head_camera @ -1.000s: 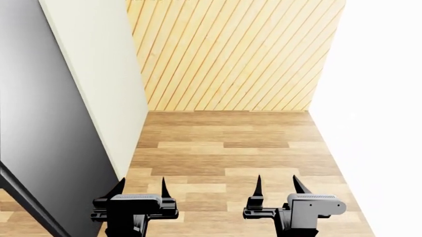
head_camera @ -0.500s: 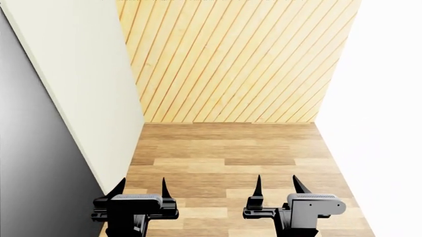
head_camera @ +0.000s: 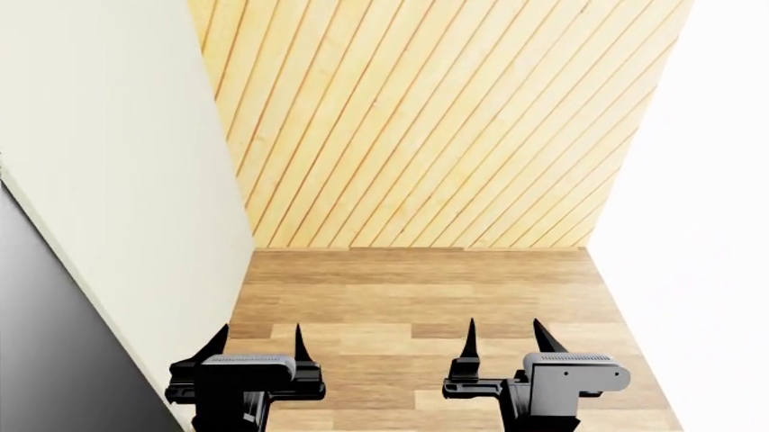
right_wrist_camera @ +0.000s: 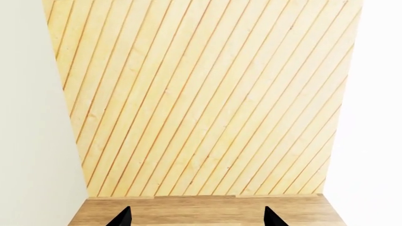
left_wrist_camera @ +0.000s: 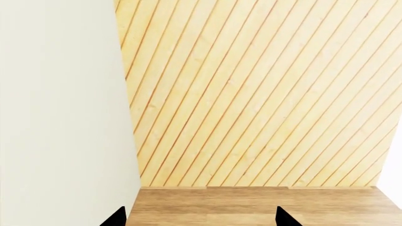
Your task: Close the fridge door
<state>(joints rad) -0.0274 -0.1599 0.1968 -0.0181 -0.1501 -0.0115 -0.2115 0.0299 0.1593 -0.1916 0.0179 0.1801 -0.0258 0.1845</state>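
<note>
The fridge fills the left of the head view. Its cream-white side [left_wrist_camera: 63, 117] looks toward my arms, and a glossy dark grey face [head_camera: 54, 360] shows at the lower left. My left gripper [head_camera: 259, 335] stands open and empty just right of the cream face, its outer fingertip [head_camera: 220, 333] close to it; contact cannot be told. My right gripper [head_camera: 505, 328] is open and empty too, over the floor and well away from the fridge. In the wrist views, the left gripper [left_wrist_camera: 200, 217] and right gripper [right_wrist_camera: 196, 217] show only spread black tips, and the fridge's cream side shows along one edge.
A slanted yellow wood-plank wall [head_camera: 420, 117] closes the space ahead. A plain white wall [head_camera: 709, 234] runs along the right. Wood-plank floor [head_camera: 415, 288] lies between the fridge and that wall.
The view has shifted so the fridge's cream side covers more of the left and its dark face less. The plank wall looks nearer. Both grippers keep the same open pose.
</note>
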